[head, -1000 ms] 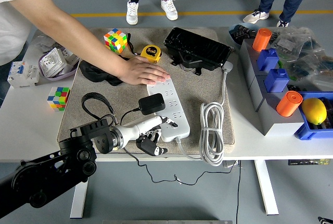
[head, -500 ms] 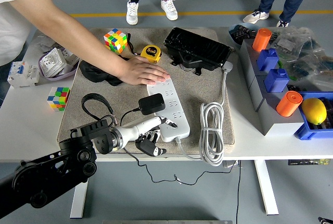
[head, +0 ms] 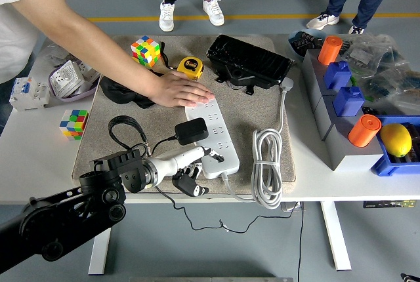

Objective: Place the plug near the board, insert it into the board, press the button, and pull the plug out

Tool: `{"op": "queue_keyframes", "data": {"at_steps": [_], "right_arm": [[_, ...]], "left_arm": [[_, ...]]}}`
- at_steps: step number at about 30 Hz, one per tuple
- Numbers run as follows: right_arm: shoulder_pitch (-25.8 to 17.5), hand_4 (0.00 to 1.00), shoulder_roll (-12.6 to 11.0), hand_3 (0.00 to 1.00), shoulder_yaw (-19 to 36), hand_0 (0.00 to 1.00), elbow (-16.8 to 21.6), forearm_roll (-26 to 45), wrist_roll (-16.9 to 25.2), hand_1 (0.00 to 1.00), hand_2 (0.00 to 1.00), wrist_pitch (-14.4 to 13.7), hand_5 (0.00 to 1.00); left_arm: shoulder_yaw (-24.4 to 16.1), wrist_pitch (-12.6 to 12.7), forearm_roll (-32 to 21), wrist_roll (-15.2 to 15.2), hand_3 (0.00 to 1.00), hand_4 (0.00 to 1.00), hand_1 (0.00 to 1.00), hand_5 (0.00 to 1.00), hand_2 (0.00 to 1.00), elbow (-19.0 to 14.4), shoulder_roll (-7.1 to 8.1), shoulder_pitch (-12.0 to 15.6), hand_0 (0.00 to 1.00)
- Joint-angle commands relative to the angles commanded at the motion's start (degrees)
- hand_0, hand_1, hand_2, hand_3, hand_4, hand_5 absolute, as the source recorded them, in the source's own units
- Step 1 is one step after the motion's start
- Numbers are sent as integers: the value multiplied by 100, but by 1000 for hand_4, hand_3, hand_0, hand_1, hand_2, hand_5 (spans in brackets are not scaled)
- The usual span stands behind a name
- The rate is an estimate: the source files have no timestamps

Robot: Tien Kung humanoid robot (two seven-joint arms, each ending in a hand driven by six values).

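Observation:
The white power board (head: 216, 124) lies on a beige mat (head: 256, 108) at mid-table. The black plug (head: 191, 130) sits on the board's near half, its black cord looping left and off the table's front edge. My left hand (head: 192, 169) is at the board's near end. A pale finger (head: 194, 155) reaches onto the board's near corner and the dark fingers (head: 187, 184) curl below the edge, holding nothing. A person's hand (head: 180, 90) lies flat on the board's far end.
The board's coiled white cable (head: 268, 167) lies to the right. A black case (head: 249, 62), tape measure (head: 190, 66) and Rubik's cube (head: 146, 50) are at the back. A second cube (head: 73, 123) is at the left. Grey bins with orange cylinders (head: 364, 130) stand at the right.
My left arm has shifted slightly right and forward, and the black cord loop beside it has moved up a little. The hand, the plug and the person's hand have stayed in place.

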Motion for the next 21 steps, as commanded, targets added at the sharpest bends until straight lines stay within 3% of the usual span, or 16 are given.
{"op": "queue_keyframes", "data": {"at_steps": [5, 11, 12, 17, 18, 21], "right_arm": [[1, 785, -2, 547, 15, 604, 3, -3, 3, 590, 544, 2, 258], [0, 785, 2, 547, 4, 603, 4, -4, 3, 590, 544, 3, 258], [1, 786, 3, 547, 7, 604, 5, -5, 3, 590, 545, 2, 257], [9, 786, 9, 547, 4, 604, 1, -6, 0, 590, 545, 5, 257], [8, 786, 13, 547, 5, 603, -1, -5, 0, 590, 545, 5, 257], [8, 786, 16, 547, 7, 603, -6, -2, 1, 590, 545, 2, 257]], "left_arm": [[-93, 60, -77, -154, 848, 760, 88, 2, 141, -53, 16, 30, 53], [-314, 342, -431, -752, 847, 761, 87, 2, 140, -47, 29, 98, 54], [-339, 396, -450, -833, 816, 719, 101, 2, 217, -36, 30, 113, 110], [-374, 965, -660, -1518, 816, 719, 101, 2, 217, 121, 7, 206, 110], [-373, 1105, -721, -1674, 664, 843, 223, 178, 435, 150, 0, 227, 183], [-371, 1486, -941, -2067, 664, 843, 223, 178, 435, 227, -27, 278, 183]]}}
